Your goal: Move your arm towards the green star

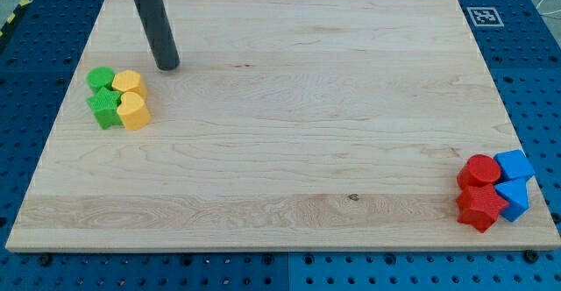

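The green star [105, 108] lies at the view's left on the wooden board [289, 116], in a tight cluster. A second green block [101, 79] sits just above it, a yellow block [129, 84] to the upper right, and a yellow heart [134, 112] touches its right side. My tip [167, 66] rests on the board above and to the right of this cluster, about a block's width from the yellow block and farther from the green star.
At the view's bottom right sits another cluster: a red round block [480, 170], a red star-like block [481, 206], a blue cube [514, 165] and a blue wedge [514, 196]. A small marker tag [483, 16] is at the board's top right corner.
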Motion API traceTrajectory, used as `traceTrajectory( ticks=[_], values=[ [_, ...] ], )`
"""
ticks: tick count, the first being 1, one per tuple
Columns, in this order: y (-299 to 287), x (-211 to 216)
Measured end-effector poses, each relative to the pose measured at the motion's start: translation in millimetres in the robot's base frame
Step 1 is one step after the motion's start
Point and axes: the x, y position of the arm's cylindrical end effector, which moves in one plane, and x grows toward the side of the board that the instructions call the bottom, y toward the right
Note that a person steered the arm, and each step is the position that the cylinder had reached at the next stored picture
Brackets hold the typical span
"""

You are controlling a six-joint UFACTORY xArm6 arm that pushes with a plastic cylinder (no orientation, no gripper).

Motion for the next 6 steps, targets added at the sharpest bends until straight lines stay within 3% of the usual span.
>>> traceTrajectory(
  ticks=[2, 3, 4, 5, 6],
  values=[
    [-123.2, -10.6],
    [-123.3, -1.0],
    [-123.3, 76.3],
    [-123.0, 109.7],
    [-106.4, 109.7]
  ],
)
